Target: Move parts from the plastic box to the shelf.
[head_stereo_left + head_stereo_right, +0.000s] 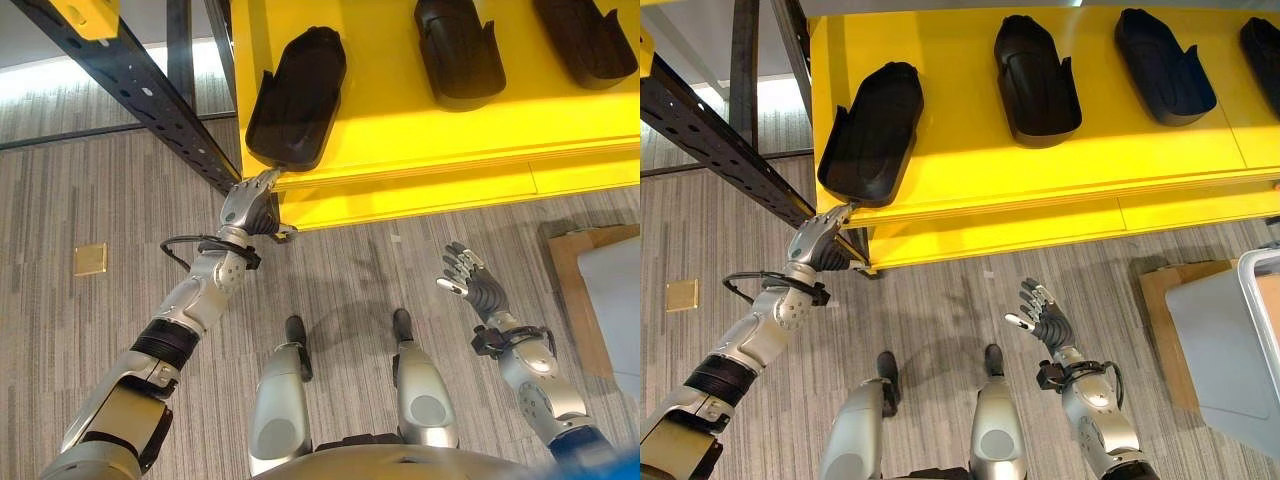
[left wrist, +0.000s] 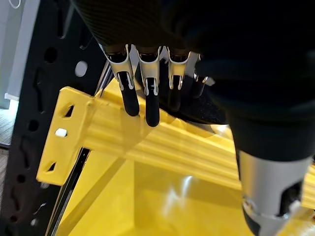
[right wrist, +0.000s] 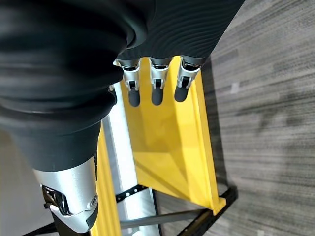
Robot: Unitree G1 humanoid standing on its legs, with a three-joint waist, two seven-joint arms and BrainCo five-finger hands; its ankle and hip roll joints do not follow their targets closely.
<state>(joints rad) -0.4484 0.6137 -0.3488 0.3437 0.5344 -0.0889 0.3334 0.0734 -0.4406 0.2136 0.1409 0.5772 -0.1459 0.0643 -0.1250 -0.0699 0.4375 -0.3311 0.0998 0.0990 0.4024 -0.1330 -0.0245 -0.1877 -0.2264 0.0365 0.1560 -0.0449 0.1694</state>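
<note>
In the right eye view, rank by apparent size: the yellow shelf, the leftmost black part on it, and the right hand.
1. yellow shelf
2. leftmost black part, at the shelf's front edge by the left hand
3. right hand, open over the floor, and nearer the camera

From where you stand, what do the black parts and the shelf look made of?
Black parts: likely moulded plastic, matte with a soft sheen, thin raised walls. Shelf: probably painted metal, glossy yellow with light glare, on a dark perforated upright. Left hand sits at the shelf's edge.

i see black parts (image 1: 872, 135) on a bright yellow shelf (image 1: 1040, 190) — grey striped carpet (image 1: 940, 300) below, black perforated upright (image 1: 710, 140).
</note>
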